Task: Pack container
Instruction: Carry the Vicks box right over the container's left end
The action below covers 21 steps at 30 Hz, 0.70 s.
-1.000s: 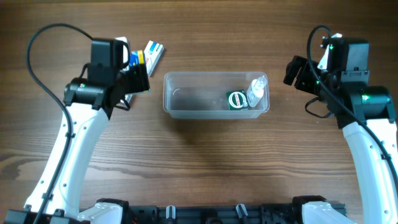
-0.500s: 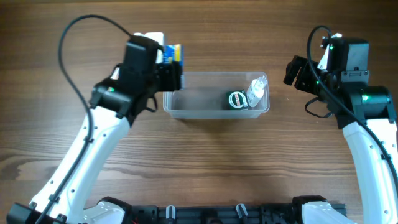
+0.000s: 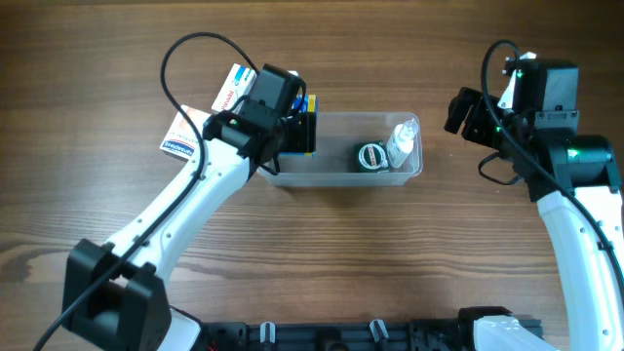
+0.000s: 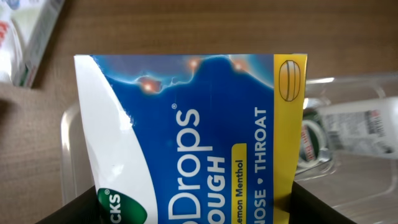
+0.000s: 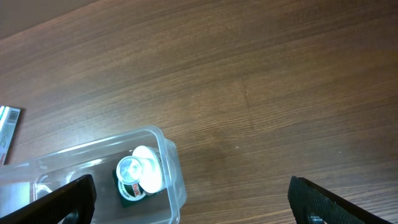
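**Blue-and-yellow packet over the tub, packing roughly half done**

Left tool [image 3: 295, 127] was clenched on one cough-drop packet [image 4: 199, 124], held upright above the left end of the single clear container [image 3: 336, 180], which sat mid-worktop [image 3: 322, 258]. Two things already lay inside at its right end: one bottle [image 3: 402, 139] and one green-lidded jar [image 3: 371, 156]. Two small boxes [image 3: 234, 86] [image 3: 180, 139] lay outside, apparently yet to be packed. Right tool [image 3: 465, 112] hung released and empty, apart to the right
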Each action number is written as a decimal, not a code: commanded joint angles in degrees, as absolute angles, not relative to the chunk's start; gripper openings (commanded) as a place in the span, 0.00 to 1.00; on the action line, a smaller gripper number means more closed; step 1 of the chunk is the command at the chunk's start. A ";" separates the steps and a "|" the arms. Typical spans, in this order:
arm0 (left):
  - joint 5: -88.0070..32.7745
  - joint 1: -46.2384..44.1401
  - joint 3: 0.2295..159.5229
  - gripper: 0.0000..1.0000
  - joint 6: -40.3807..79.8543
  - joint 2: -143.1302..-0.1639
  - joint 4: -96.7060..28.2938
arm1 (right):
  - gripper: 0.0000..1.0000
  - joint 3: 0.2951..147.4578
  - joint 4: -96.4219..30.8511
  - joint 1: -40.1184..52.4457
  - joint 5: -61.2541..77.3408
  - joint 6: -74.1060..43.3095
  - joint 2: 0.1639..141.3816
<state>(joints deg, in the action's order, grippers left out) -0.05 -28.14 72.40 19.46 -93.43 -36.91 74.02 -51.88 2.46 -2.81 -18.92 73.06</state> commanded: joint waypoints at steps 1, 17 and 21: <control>2.42 -28.27 73.41 0.70 20.40 -94.96 -38.48 | 1.00 74.61 -51.88 2.39 -3.14 -18.06 73.08; 3.14 -28.27 73.38 0.70 23.03 -96.64 -39.90 | 1.00 74.61 -51.86 2.37 -3.11 -18.06 73.08; 3.14 -28.29 73.38 0.73 23.00 -98.06 -39.90 | 1.00 74.61 -51.86 2.37 -3.14 -18.06 73.08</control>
